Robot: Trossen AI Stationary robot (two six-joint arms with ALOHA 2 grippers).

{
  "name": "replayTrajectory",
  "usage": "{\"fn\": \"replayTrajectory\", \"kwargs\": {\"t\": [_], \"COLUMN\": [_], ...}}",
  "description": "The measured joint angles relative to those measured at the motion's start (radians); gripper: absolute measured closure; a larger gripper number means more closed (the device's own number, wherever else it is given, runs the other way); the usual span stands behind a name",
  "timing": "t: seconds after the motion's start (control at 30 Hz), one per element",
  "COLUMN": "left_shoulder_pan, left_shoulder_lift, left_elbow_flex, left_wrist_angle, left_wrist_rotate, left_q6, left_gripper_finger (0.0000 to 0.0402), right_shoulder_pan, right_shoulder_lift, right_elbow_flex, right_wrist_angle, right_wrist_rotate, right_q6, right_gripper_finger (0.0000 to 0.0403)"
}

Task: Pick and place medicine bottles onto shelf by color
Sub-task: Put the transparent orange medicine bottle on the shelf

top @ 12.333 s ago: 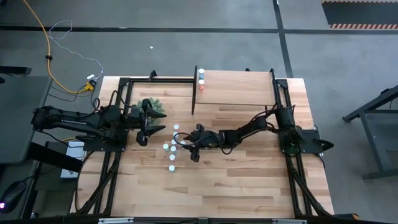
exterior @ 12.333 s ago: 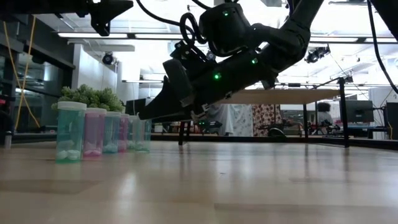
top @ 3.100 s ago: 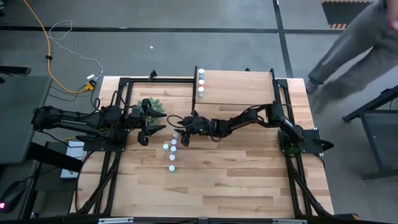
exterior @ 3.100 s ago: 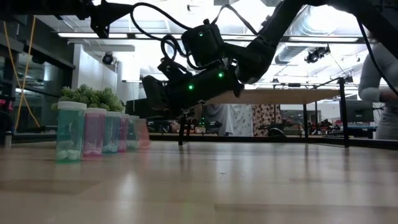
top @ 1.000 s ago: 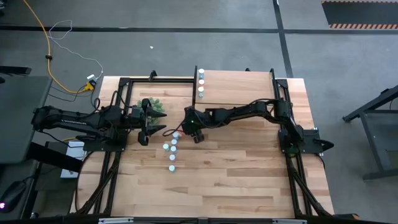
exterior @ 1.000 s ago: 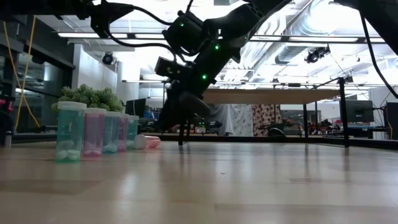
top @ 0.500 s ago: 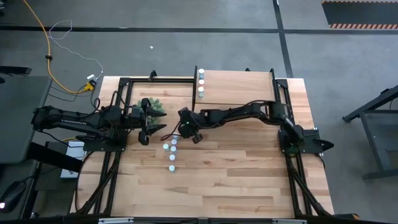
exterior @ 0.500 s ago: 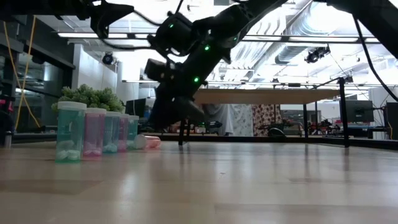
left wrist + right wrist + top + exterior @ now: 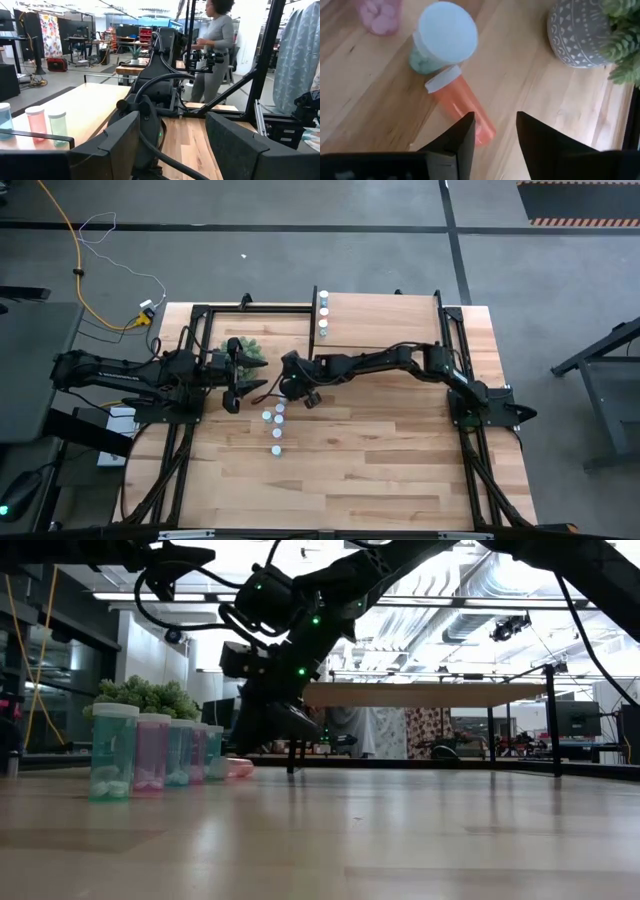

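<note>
An orange bottle (image 9: pixel 461 106) lies on its side on the table, white cap toward an upright teal bottle (image 9: pixel 446 34); in the low view this fallen bottle (image 9: pixel 233 768) lies at the far end of the upright row (image 9: pixel 150 752). My right gripper (image 9: pixel 495 135) is open and hangs over the fallen bottle's bottom end, one finger on each side. In the high view the right gripper (image 9: pixel 290 382) covers it. The shelf (image 9: pixel 385 320) holds three bottles (image 9: pixel 322 314) at its left edge. My left gripper (image 9: pixel 248 376) waits open beside the plant.
A grey patterned pot with a green plant (image 9: pixel 580 35) stands close beyond the fallen bottle. More upright bottles (image 9: pixel 277 422) run in a line toward the near edge. The left wrist view shows a person (image 9: pixel 215 45) in the room behind the table. Bare wood lies right of the bottle line.
My right gripper has moved toward the table's left edge and lowered a little, coming over the fallen orange bottle at the far end of the row. The bottle has stayed lying where it was.
</note>
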Motion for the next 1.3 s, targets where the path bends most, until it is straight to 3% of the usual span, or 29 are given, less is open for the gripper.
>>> {"fn": "replayTrajectory", "kwargs": {"t": [0.13,0.37,0.57,0.83,1.3], "left_shoulder_pan": [0.0,0.0,0.0,0.0,0.0], "left_shoulder_lift": [0.0,0.0,0.0,0.0,0.0], "left_elbow_flex": [0.0,0.0,0.0,0.0,0.0], "left_wrist_angle": [0.0,0.0,0.0,0.0,-0.002], "left_wrist_rotate": [0.0,0.0,0.0,0.003,0.002], "left_q6": [-0.002,-0.002,-0.002,-0.002,-0.002], "left_gripper_finger": [0.0186,0.0186,0.0186,0.0186,0.0186], "right_shoulder_pan": [-0.004,-0.015,-0.031,-0.032,-0.032], "right_shoulder_lift": [0.0,0.0,0.007,0.024,0.025], "right_elbow_flex": [-0.003,-0.004,-0.004,-0.005,-0.003], "right_wrist_angle": [-0.005,0.036,0.058,0.052,-0.178], "right_wrist_rotate": [-0.012,-0.025,-0.099,-0.114,-0.124], "right_q6": [0.032,0.122,0.26,0.325,0.373], "right_gripper_finger": [0.0303,0.0395,0.04,0.0402,0.0403]}}
